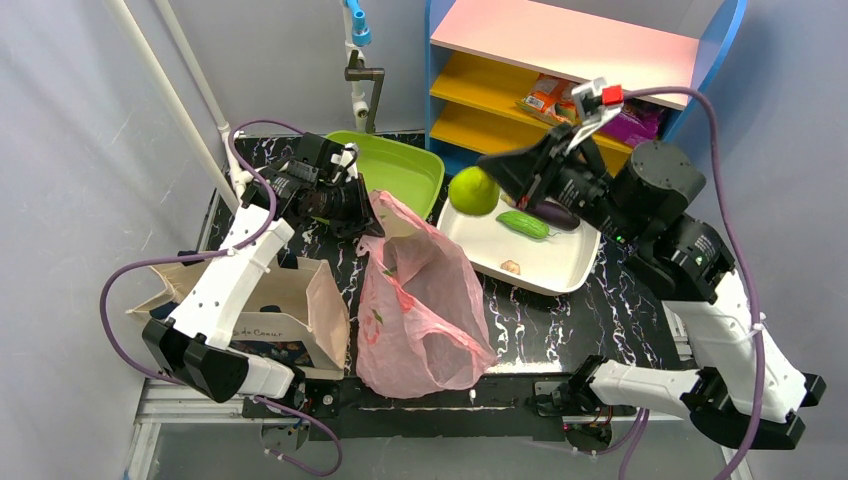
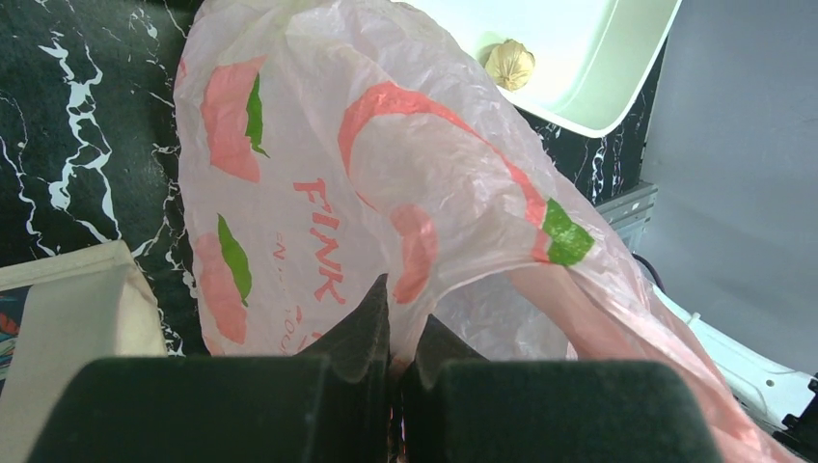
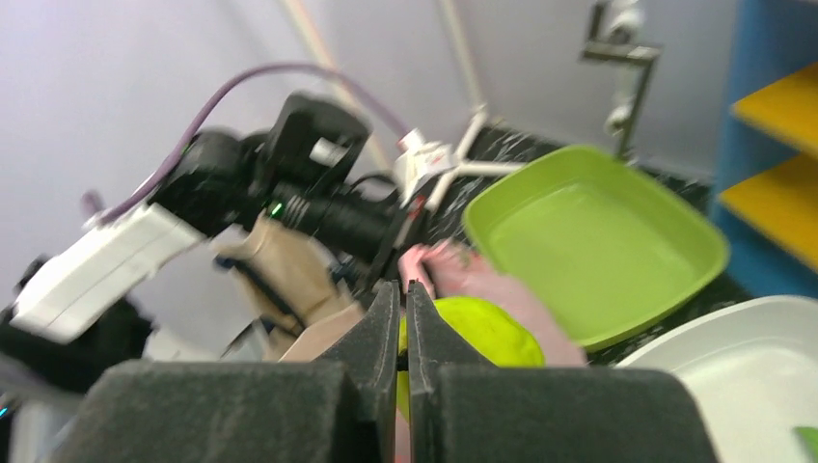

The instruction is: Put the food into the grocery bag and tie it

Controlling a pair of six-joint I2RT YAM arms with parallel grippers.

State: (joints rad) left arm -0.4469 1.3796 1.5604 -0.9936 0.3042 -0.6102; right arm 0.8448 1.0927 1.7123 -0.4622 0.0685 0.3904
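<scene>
My left pincer (image 2: pixel 403 311) is pressed together on the rim of the thin pink plastic carrier bag (image 1: pixel 420 300), holding its mouth up over the black marbled worktop (image 1: pixel 560 320). My right pincer (image 3: pixel 403 318) pinches the yellow-green pear (image 1: pixel 474 190) aloft at the mouth's two o'clock, ready for dropping in.

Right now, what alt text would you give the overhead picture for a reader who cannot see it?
Seen from above, the right gripper holds a yellow-green pear close to the pink bag, which the left gripper pinches up by its top. A green vegetable and a purple eggplant lie on a white tray.
</scene>
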